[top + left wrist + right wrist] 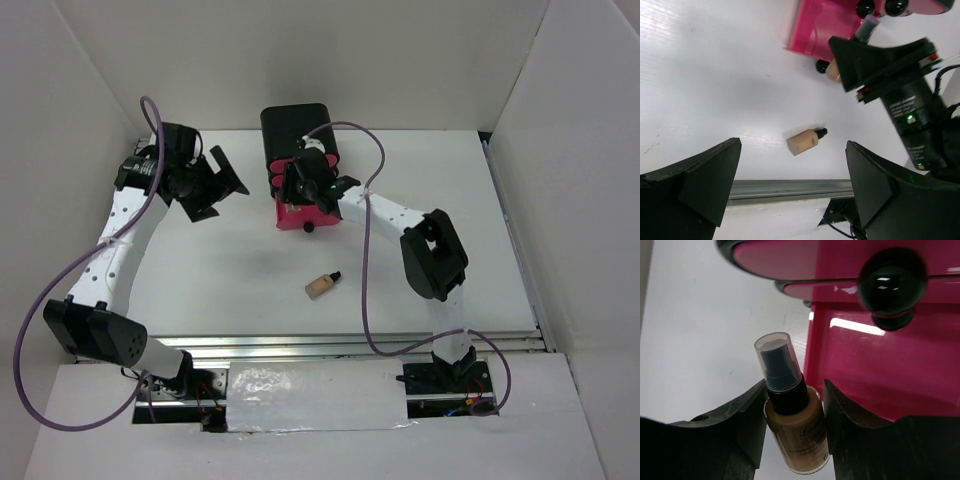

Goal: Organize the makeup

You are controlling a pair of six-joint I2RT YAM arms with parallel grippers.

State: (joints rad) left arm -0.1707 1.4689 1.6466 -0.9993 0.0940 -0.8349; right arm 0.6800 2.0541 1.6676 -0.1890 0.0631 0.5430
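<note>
A beige bottle with a clear cap and black pump [797,435] is clamped between the fingers of my right gripper [794,395], which is shut on it. It hangs right beside the pulled-out pink drawer [880,370]. In the top view the right gripper [306,188] is over that drawer [300,218]. A second small beige bottle with a dark cap [323,285] lies on its side on the white table, also seen in the left wrist view [802,141]. My left gripper [213,188] hovers open and empty at the back left, well away from it. No other makeup is in view.
The black box with pink drawers [296,135] stands at the back centre, and round black knobs [892,287] stick out of its drawer fronts. White walls enclose the table on three sides. A metal rail [350,345] runs along the near edge.
</note>
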